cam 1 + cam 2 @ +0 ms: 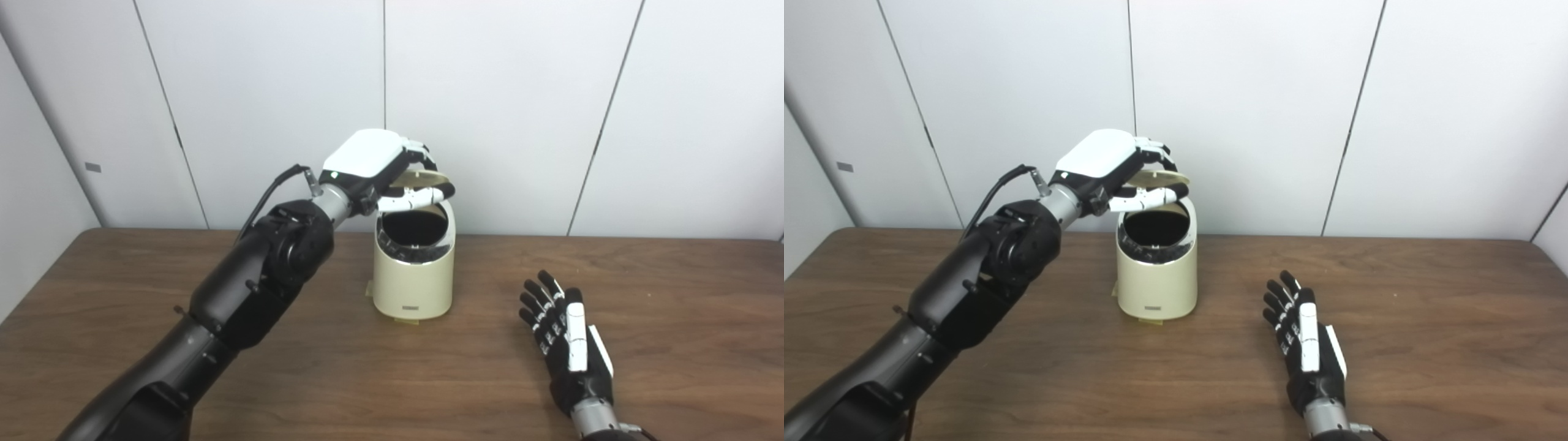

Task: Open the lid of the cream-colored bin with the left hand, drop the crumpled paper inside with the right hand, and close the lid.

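The cream-colored bin [415, 278] stands upright at the middle of the wooden table [122, 294]. Its lid [422, 178] is raised and tilted back, and the dark inside shows. My left hand [383, 164] is above the bin's rim, fingers over the lid's top and thumb under its edge, holding it up. My right hand [566, 334] is held above the table to the right of the bin, fingers spread, holding nothing. No crumpled paper is in view. The bin also shows in the right eye view [1156, 275].
White wall panels [490, 110] stand close behind the bin. The table's far edge meets the wall. My left forearm [245, 294] crosses the table's left half up to the bin.
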